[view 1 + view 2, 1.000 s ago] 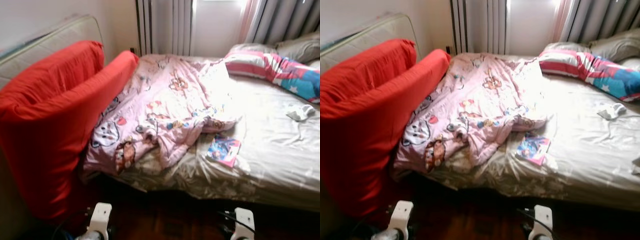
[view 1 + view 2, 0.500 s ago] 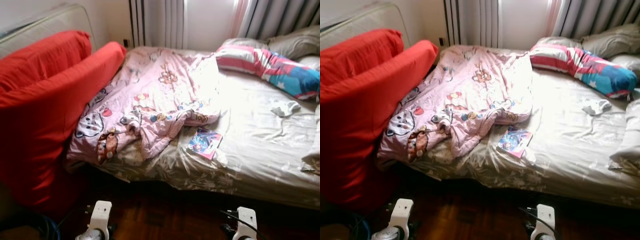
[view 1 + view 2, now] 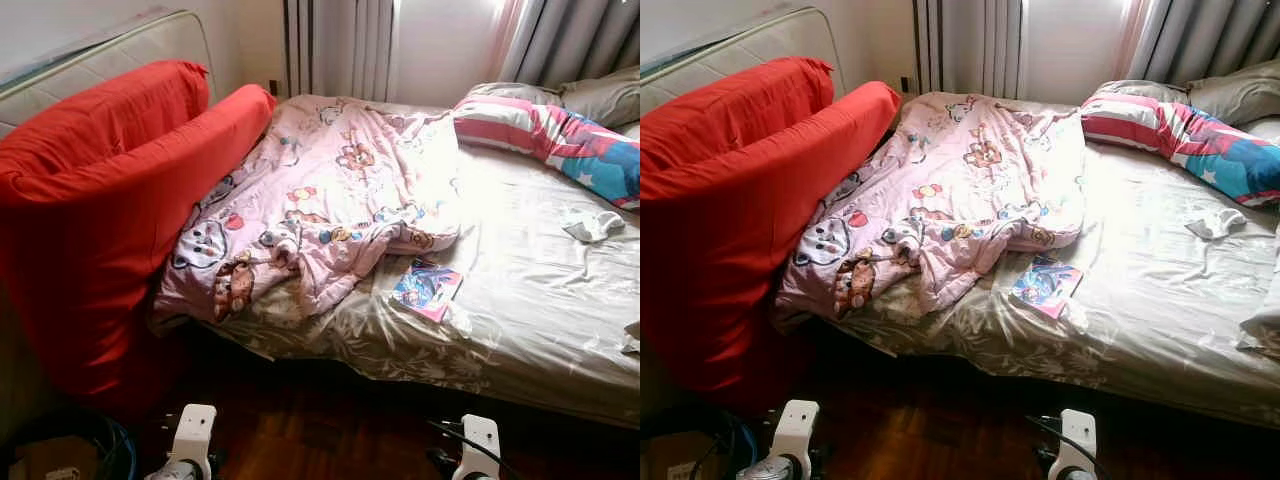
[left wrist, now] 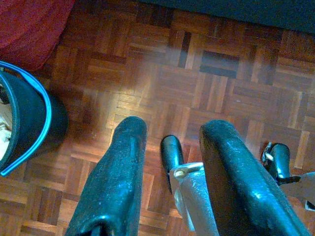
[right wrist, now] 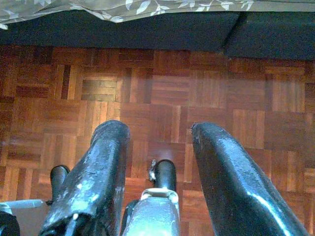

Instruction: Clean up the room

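While both arms hang low over the parquet floor (image 5: 167, 93), the left gripper (image 4: 170, 147) and right gripper (image 5: 157, 147) hold nothing, fingers spread. On the bed (image 3: 540, 300), a crumpled pink cartoon quilt (image 3: 330, 210) lies beside a colourful book (image 3: 428, 288); farther off sits what may be a white sock (image 3: 596, 226).

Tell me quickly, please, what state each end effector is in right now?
Left end effector: open, holding nothing, over the parquet floor.
Right end effector: open, holding nothing.

Glossy wood parquet floor (image 5: 172, 93) (worn)
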Motion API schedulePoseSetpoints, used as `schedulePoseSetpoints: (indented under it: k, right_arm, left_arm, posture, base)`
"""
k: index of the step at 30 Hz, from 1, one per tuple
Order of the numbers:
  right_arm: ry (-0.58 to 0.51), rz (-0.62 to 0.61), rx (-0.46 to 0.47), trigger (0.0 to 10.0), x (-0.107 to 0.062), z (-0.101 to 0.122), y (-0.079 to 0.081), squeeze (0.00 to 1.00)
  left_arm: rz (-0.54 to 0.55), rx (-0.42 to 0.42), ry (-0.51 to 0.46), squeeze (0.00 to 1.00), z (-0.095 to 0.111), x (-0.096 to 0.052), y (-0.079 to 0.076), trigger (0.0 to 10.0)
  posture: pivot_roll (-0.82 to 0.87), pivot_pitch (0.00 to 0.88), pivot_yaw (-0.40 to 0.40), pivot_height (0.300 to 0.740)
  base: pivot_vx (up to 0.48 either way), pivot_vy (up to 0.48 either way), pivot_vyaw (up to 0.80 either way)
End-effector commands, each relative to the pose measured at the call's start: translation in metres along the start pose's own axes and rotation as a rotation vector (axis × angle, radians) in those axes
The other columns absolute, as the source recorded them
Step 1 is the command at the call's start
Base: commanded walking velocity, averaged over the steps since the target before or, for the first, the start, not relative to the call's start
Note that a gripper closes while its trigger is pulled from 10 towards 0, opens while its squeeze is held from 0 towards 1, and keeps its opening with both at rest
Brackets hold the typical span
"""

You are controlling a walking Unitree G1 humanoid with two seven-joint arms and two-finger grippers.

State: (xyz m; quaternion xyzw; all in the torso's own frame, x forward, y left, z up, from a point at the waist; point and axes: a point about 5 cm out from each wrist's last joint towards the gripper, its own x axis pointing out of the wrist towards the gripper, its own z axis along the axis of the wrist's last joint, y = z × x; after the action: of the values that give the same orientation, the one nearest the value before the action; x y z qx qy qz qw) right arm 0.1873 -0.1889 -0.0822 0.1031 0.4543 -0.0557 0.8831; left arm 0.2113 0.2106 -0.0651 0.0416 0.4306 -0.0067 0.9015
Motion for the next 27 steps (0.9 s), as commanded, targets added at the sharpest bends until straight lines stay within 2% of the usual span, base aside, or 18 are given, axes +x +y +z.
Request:
schedulePoseSetpoints:
  k: [1,6,10,27]
  right_arm:
    - [-0.007,-0.001,-0.013,10.0,0.0,0.0021,-0.0015,0.0]
    - [-0.009,0.007,-0.04,10.0,0.0,0.0029,-0.0015,0.0]
    - [-0.004,0.009,-0.04,10.0,-0.0001,0.0019,-0.0014,0.0]
    - [-0.013,0.017,0.001,10.0,-0.0003,0.0009,-0.0004,0.0]
  left_arm:
    - [0.005,-0.003,0.001,0.0,-0.0017,-0.0003,0.0001,10.0]
    - [0.01,-0.004,0.0,0.0,-0.0019,-0.0003,0.0002,10.0]
    - [0.011,-0.006,0.002,0.0,-0.0027,-0.0005,0.0002,10.0]
    - [0.006,-0.002,0.006,0.0,-0.0036,-0.0006,0.0,10.0]
  posture:
    - [0.03,0.0,-0.004,0.74]
    - [0.03,0.0,-0.005,0.74]
    - [0.03,0.0,-0.003,0.74]
    - [0.02,0.0,-0.003,0.74]
  base:
    - [0.259,0.0,0.0]
    - [0.282,0.0,0.0]
    - [0.327,0.0,0.7]
    - [0.375,0.0,0.0]
